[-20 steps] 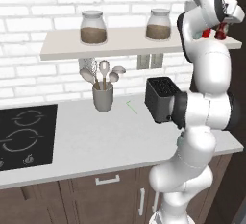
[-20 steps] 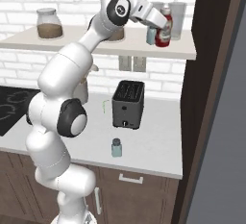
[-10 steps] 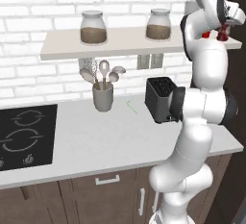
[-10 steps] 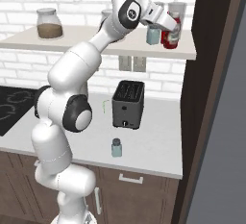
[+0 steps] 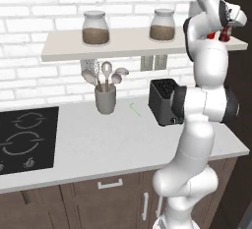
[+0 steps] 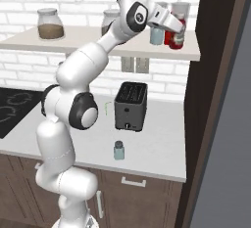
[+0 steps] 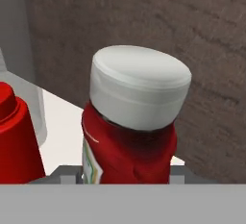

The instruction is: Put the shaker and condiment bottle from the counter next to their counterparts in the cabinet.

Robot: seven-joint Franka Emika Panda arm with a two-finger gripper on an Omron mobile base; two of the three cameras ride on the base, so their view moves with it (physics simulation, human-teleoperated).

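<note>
Dark red and glossy under a squat whitish cap, the condiment bottle (image 7: 129, 141) stood at the cabinet's (image 6: 122, 46) right end, close beside the bright red squeeze bottle (image 7: 14, 136). Whether the jaws gripped it I could not tell. Any sideways drift might topple its neighbour; the small square-sided shaker (image 6: 118, 150) waited on the surface (image 5: 118, 144).

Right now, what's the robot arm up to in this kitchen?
The arm is reaching up to the cabinet shelf with its gripper at the far right end, by the dark panel. The condiment bottle sits right in front of the hand camera, beside the bright red squeeze bottle; whether the fingers are closed on it can't be told. One shaker stands on the counter in front of the toaster, not yet moved.
</note>
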